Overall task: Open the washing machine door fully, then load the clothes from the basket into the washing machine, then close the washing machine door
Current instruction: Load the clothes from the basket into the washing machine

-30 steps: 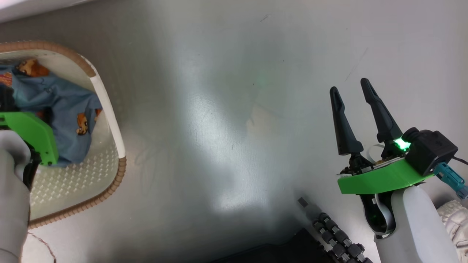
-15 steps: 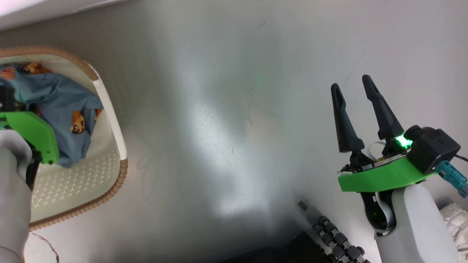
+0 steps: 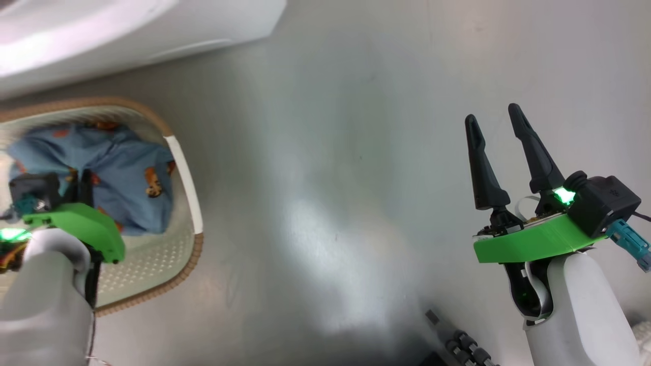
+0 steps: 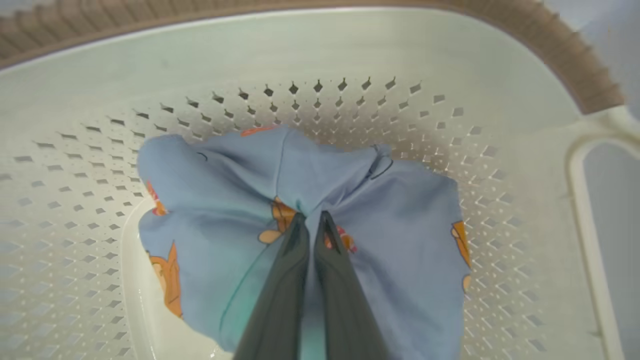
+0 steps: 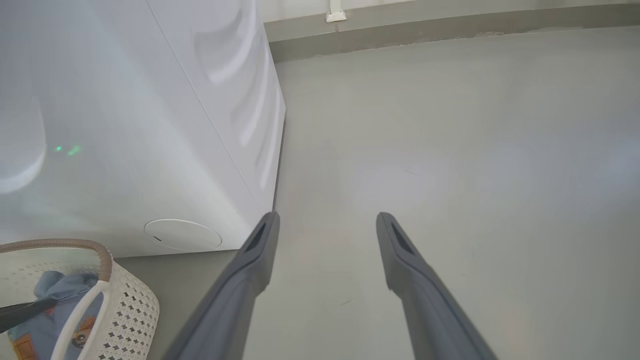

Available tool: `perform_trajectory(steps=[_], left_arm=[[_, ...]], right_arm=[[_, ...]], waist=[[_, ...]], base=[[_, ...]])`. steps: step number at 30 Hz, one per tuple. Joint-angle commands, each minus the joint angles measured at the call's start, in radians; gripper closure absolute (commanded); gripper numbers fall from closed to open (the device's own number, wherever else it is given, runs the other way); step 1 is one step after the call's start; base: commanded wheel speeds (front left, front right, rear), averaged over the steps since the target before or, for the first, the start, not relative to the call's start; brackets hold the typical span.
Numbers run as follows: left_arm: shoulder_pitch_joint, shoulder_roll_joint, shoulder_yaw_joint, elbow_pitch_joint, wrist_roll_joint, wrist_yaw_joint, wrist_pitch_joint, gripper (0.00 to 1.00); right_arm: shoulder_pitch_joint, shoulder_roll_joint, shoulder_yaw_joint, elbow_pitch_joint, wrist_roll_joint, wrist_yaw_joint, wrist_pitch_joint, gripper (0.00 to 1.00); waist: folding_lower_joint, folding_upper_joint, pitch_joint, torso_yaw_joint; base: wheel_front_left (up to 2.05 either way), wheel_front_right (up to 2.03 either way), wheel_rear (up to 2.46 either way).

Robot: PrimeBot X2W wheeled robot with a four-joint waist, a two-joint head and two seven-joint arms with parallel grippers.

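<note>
My left gripper (image 4: 312, 221) is clenched on a thin fold of the clothes (image 4: 400, 225) in the basket (image 4: 350, 45), right gripper (image 3: 492, 114) spread empty; on lifting, I fear the fold slips free.

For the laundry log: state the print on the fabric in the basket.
Light-blue fabric with orange-brown cartoon figures; best in the left wrist view.

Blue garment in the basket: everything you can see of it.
The blue garment is soft, thin-looking light-blue cloth printed with orange-brown cartoon figures, crumpled in a heap inside the perforated cream basket. The left end effector is shut on a bunched fold near its middle, creases radiating from the pinch.
</note>
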Motion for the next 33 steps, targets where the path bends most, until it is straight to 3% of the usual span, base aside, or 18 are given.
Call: perform_trajectory(steps=[1,18,33], left_arm=[[0.063,0.029,0.033,-0.044,-0.01,0.016,-0.012,1.0],[0.411,-0.044,0.192,-0.596,0.012,0.076,-0.013,1.0],[0.657,-0.129,0.323,-0.992,0.092,0.048,-0.013,1.0]], right_arm=[[0.023,0.002,0.019,-0.015,-0.007,0.003,-0.005,0.0],[0.063,0.002,0.024,0.018,-0.027,0.003,-0.005,0.0],[0.119,0.002,0.027,0.043,-0.04,0.003,-0.005,0.0]], waist=[[0.0001,0.0,-0.062,0.039],[0.0001,0.0,-0.281,0.084],[0.0001,0.0,-0.459,0.11]], base=[[0.0,0.0,0.0],[0.0,0.0,0.0],[0.0,0.0,0.0]])
